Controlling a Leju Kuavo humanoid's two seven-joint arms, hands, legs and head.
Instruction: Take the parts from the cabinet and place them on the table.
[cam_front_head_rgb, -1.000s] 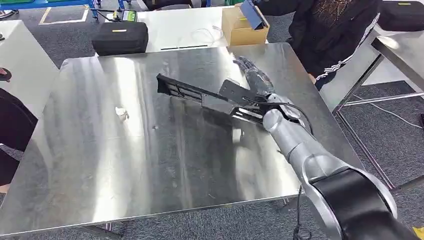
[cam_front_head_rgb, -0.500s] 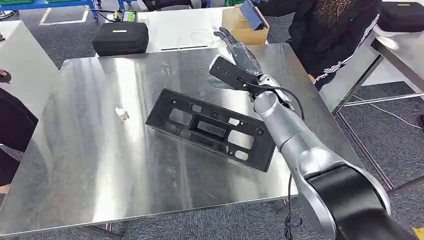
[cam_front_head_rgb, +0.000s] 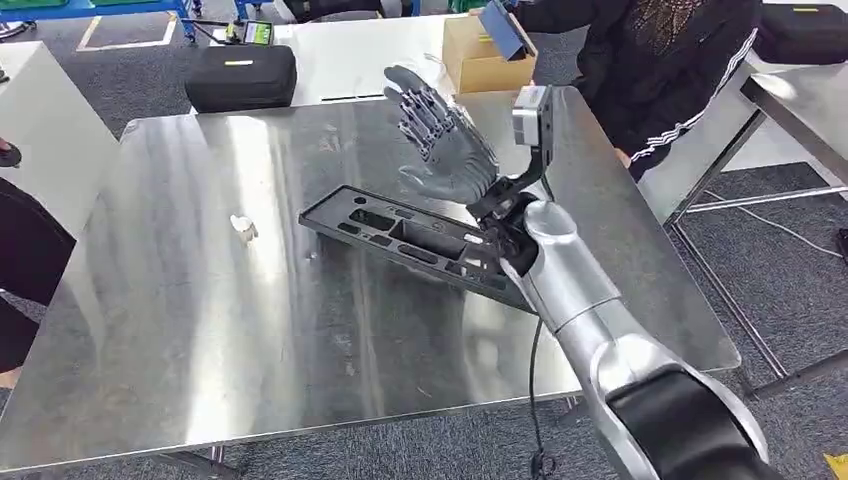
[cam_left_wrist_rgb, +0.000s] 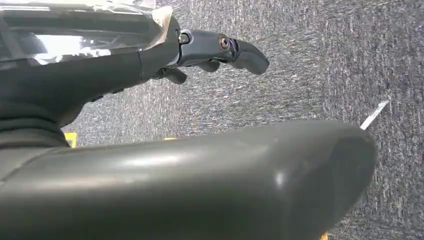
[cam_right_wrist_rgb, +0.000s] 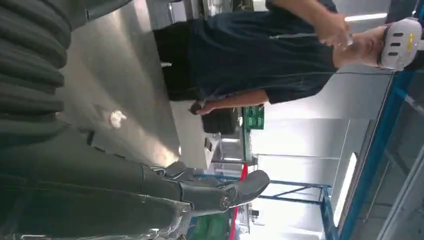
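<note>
Stainless steel tabletop (cam_front_head_rgb: 200, 330): largest item in the head view, reflective, scuffed, standing on grey carpet (cam_front_head_rgb: 780, 270). A person in a black jacket with white sleeve stripes (cam_front_head_rgb: 660, 60) stands at its far right corner.

Right arm (cam_front_head_rgb: 590, 310): silver, comes in from the lower right and reaches over the right half of the tabletop. The right robot hand (cam_front_head_rgb: 440, 140) is raised above the surface, palm showing, fingers spread apart and upright, holding nothing. It is clear of the part below it.

Black plastic part (cam_front_head_rgb: 400, 235): long, flat, rectangular panel with several slots and cut-outs. It lies on the tabletop right of centre, running diagonally from centre-left towards the forearm; its near right end is hidden behind the wrist. Whether it lies fully flat cannot be told.

Background, far side: black carrying case (cam_front_head_rgb: 240, 75) on a white table; cardboard box (cam_front_head_rgb: 485, 55) just beyond the tabletop's far edge.

Small white scrap (cam_front_head_rgb: 242, 226): on the left half of the tabletop, well apart from the part.

Left wrist view: left robot hand (cam_left_wrist_rgb: 220, 47) hangs over grey carpet, dark fingers partly curled; nothing visible in it, but open or closed cannot be told.

Right wrist view: a person in a dark short-sleeved shirt (cam_right_wrist_rgb: 250, 55) stands at the tabletop's edge.
</note>
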